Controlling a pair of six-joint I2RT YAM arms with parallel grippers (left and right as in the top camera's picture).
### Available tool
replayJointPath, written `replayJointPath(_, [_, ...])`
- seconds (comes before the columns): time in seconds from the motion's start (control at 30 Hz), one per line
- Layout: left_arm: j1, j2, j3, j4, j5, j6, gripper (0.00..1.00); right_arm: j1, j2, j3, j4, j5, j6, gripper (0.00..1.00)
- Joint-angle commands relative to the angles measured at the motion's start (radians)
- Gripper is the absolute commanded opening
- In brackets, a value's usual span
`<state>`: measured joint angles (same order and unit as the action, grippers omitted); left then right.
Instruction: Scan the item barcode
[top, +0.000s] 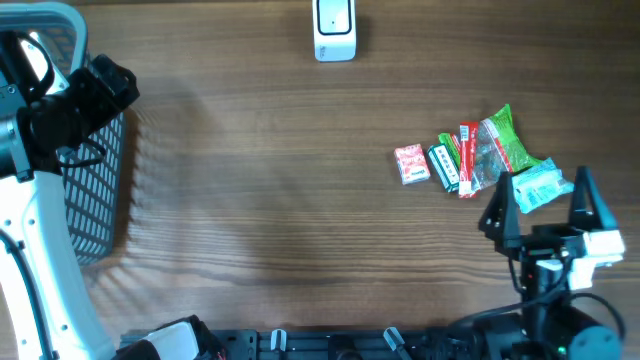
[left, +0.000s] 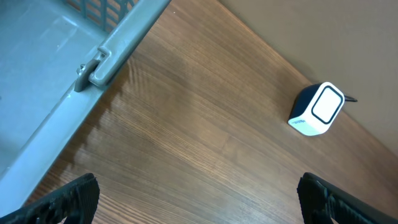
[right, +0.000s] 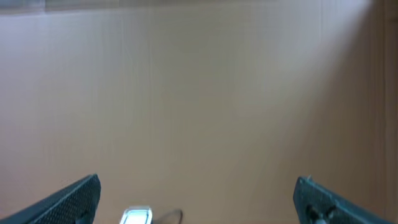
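While the two arms sit at opposite ends of the table (top: 280, 230), the stuff to scan is all bunched up on the right side. There's a small red packet (top: 411, 164), a green packet (top: 443, 166) just beside it, a long red stick pack (top: 467, 158), a green bag (top: 502, 145) with a see-through part, and a pale blue packet (top: 540, 187) closest to the front edge. From the green packet on they're crammed together, touching or overlapping.

The right gripper (top: 543, 190) is on the near side of that pile with its jaws spread wide. From overhead the pale blue packet lands right between its two fingers, but the gripper isn't touching the packet, it's hanging well above it. Its own wrist camera is blurry. It shows tan wall (right: 199, 93) between the fingers (right: 68, 202), plus a small white blob (right: 137, 216) at the bottom edge that I can't make out.

The scanner (top: 335, 30), a little white box with a dark side, stands at the far edge of the table around the middle, well apart from the packets.

The left gripper (left: 199, 208) is over at the far left above the grey-blue mesh basket (top: 95, 200), also wide open and gripping nothing. Its wrist view has the basket rim on the left, bare wood in the middle and the scanner off to the right.
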<state>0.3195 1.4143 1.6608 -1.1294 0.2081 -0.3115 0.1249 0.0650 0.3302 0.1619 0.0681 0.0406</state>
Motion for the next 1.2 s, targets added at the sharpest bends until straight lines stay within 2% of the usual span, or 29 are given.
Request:
replayJointPath(0.0, [-0.003, -0.002, 0.008, 0.002, 0.012, 0.016, 1.00, -0.032, -0.062, -0.145, 0.126, -0.017, 0.117, 1.00])
replayJointPath(0.17, [-0.003, -0.002, 0.008, 0.002, 0.012, 0.016, 1.00, -0.068, -0.061, -0.262, 0.171, -0.017, 0.288, 1.00])
replayJointPath(0.33, [-0.003, -0.002, 0.008, 0.002, 0.012, 0.016, 1.00, -0.067, -0.062, -0.326, 0.123, -0.042, 0.298, 1.00])
replayJointPath(0.5, [-0.003, -0.002, 0.008, 0.002, 0.012, 0.016, 1.00, -0.067, -0.062, -0.326, 0.032, -0.137, 0.146, 1.00])
replayJointPath(0.67, [-0.003, -0.002, 0.008, 0.002, 0.012, 0.016, 1.00, -0.066, -0.062, -0.326, -0.128, -0.213, 0.008, 1.00])
replayJointPath(1.17, [-0.003, -0.002, 0.008, 0.002, 0.012, 0.016, 1.00, -0.066, -0.061, -0.325, -0.151, -0.215, -0.013, 1.00])
